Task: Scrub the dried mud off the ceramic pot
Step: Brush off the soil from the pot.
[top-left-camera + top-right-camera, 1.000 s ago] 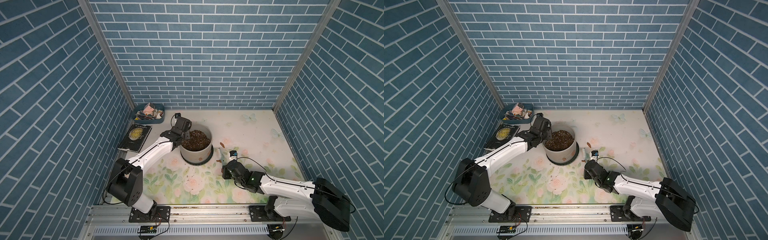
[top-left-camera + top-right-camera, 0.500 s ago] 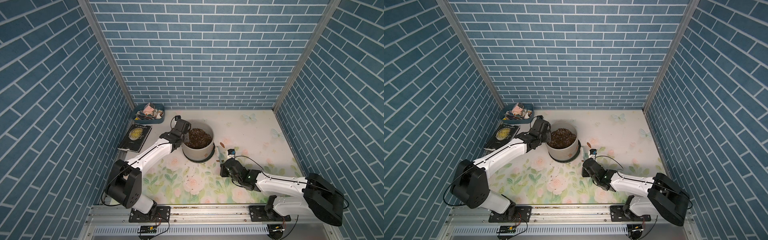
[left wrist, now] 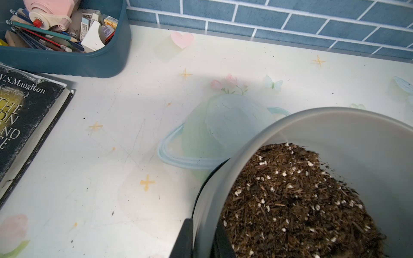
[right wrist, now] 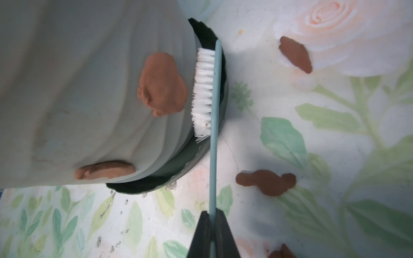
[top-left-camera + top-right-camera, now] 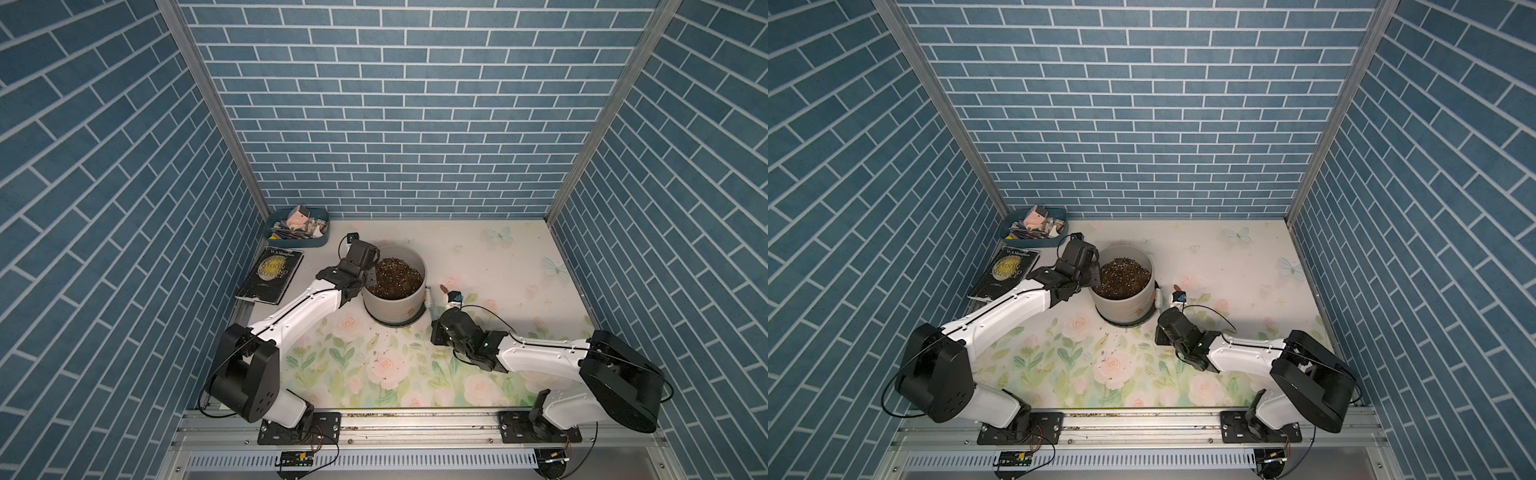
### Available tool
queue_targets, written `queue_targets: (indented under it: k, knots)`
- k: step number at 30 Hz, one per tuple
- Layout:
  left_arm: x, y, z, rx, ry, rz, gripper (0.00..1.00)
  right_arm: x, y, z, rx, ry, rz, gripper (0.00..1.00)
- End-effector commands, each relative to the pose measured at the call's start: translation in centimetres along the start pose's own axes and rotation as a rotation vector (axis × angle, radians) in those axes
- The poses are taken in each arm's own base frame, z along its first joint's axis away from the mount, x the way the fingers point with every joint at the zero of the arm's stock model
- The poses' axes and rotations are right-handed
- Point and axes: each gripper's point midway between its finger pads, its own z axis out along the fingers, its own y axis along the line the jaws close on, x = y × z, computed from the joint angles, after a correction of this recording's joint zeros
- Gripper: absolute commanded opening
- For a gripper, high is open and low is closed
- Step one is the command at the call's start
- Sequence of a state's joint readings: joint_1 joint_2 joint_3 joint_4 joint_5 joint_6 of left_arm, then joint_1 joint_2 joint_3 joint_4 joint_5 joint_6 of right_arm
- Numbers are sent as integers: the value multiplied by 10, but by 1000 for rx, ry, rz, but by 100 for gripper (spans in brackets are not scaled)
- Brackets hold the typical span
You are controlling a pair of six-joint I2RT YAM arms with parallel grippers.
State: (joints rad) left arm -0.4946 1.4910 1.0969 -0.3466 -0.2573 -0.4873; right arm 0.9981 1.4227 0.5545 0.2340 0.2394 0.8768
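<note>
Changed since the earlier frames: the left pincer [image 3: 203,223], then part open, is now clamped across the rim of the wide pale grey cylindrical ceramic pot [image 5: 395,309], and the right arm has drawn in closer to the wall. Pot: upright on its round black saucer [image 4: 196,160], left of centre on the floral surface [image 5: 478,257], filled with dark white-speckled potting soil [image 3: 301,201]. Held in the right pincer [image 4: 212,214], which is closed tight on the handle: a slim teal brush [image 4: 215,134] with white bristles laid against the lower wall, just beside a reddish-brown blob of dried mud [image 4: 162,84]. A second blob [image 4: 105,173] sits further round the wall. Loose reddish-brown flakes [image 4: 266,182] lie on the surface near the saucer. Step in hand, by appearance: scrubbing, with the pot steadied and some mud already off. The next move calls for dragging the bristles across the nearer blob under firm pressure while the rim grip resists tipping.
</note>
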Motion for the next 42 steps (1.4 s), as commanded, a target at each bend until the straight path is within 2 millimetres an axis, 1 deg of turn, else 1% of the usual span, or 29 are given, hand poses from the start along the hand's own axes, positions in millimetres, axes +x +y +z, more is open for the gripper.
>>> queue_targets:
  k: [1, 6, 8, 12, 19, 23, 27, 29, 31, 35, 37, 39, 40, 41, 42]
  knots:
    - [-3, -3, -8, 39, -16, -30, 0, -8, 36, -8, -133, -34, 12, 0]
    - [1, -3, -6, 37, -8, -30, 0, -11, 53, -24, -230, -63, 24, 0]
    - [2, -2, -6, 35, -8, -30, 0, -13, 55, -30, -253, -79, 33, 0]
    - [6, 0, -3, 29, 0, -27, 0, -20, 53, -41, -272, -115, 51, 0]
    - [6, 1, -3, 22, 1, -25, 0, -17, 44, -46, -267, -123, 71, 0]
    - [5, 2, -3, 16, -1, -23, 0, -13, 32, -48, -228, -116, 77, 0]
    - [6, 2, -2, 11, 0, -18, 0, -7, 19, -55, -204, -108, 85, 0]
    - [7, 3, -1, 8, 2, -16, 0, -2, 7, -59, -173, -100, 84, 0]
    - [7, 3, -2, 6, 0, -15, 0, 5, -10, -63, -122, -89, 84, 0]
    - [7, 3, -2, 10, 3, -17, 0, 12, -38, -71, -31, -74, 80, 0]
    - [7, 2, -2, 16, 3, -19, 0, 15, -48, -73, 7, -67, 68, 0]
    - [6, 1, -3, 18, 1, -21, 0, 16, -53, -74, 34, -61, 46, 0]
    - [4, 1, -3, 21, -2, -24, 1, 17, -53, -74, 38, -56, 33, 0]
    - [2, 0, -3, 22, -6, -26, 7, 19, -53, -72, 43, -44, 20, 0]
    - [-2, -2, -3, 26, -12, -27, 18, 20, -51, -70, 46, -35, 5, 0]
